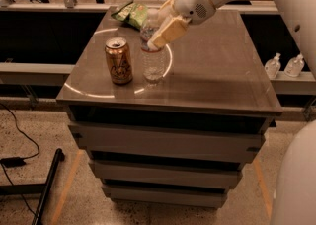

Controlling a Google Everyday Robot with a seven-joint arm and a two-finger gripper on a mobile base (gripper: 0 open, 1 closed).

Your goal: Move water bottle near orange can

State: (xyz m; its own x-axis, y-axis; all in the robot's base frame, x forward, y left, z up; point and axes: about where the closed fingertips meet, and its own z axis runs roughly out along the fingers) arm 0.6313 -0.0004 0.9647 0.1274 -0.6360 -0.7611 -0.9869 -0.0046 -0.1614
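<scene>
The water bottle (152, 64), clear ribbed plastic, stands upright on the brown table (212, 71), just right of the orange can (118, 60) with a small gap between them. My gripper (152, 40) comes in from the upper right and is opening at the bottle's upper part; one cream finger (168, 30) lies across the neck and hides the cap. The can stands upright with its silver top showing.
A green snack bag (130, 13) lies at the table's far left behind the bottle. Two small pump-top bottles (285, 65) stand on a ledge to the right. A pale ring (74, 90) is marked on the tabletop. Drawers sit below the top.
</scene>
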